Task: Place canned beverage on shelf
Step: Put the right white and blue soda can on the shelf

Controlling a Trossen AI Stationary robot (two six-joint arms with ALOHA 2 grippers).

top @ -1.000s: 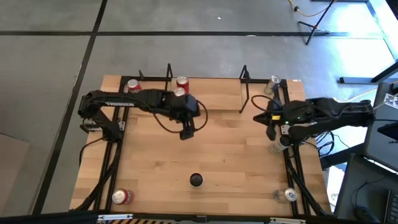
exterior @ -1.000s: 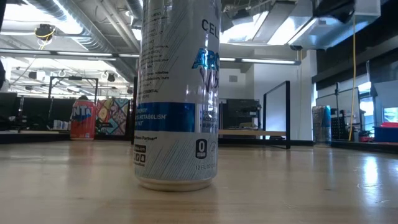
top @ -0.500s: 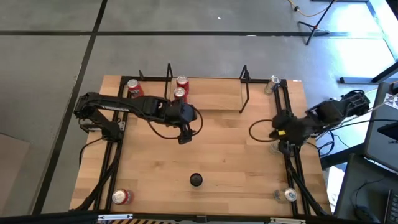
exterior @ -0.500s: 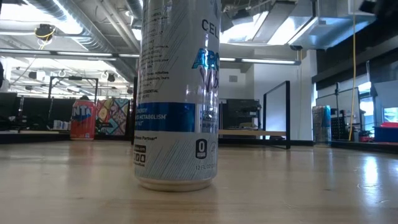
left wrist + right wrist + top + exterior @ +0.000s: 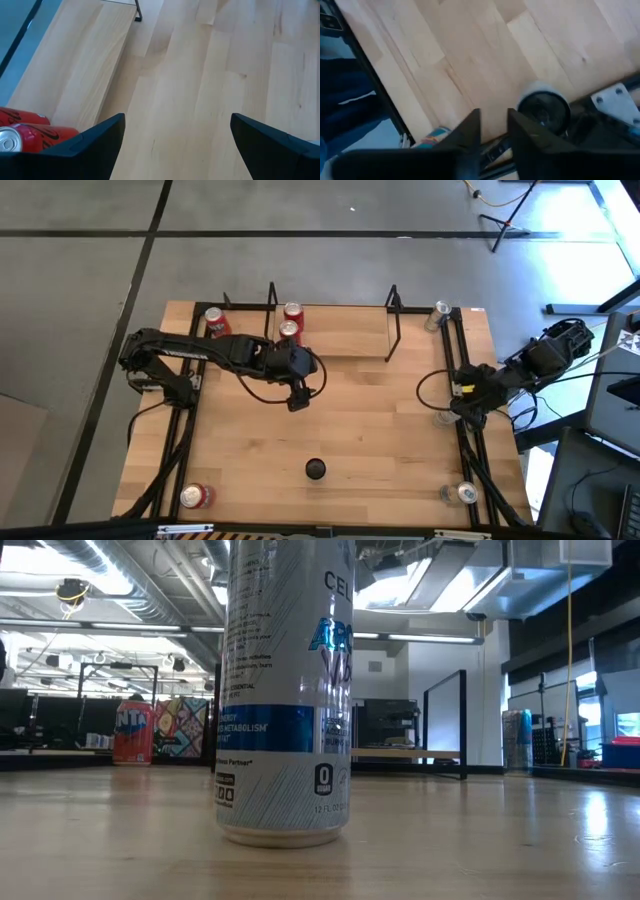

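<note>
While the left gripper [image 5: 296, 398] hangs wide open and empty, the right gripper [image 5: 493, 131], fingers apparently slightly parted, should centre on the silver can [image 5: 443, 417] near the table's right edge.

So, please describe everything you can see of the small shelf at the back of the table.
The shelf is a low rectangular board of light wood lying flat at the table's back edge, with a thin black wire frame standing at each end. Two red cans stand upright on its left end; the rest of the board is bare. The left claw, open, hovers in front of it and touches nothing.
</note>
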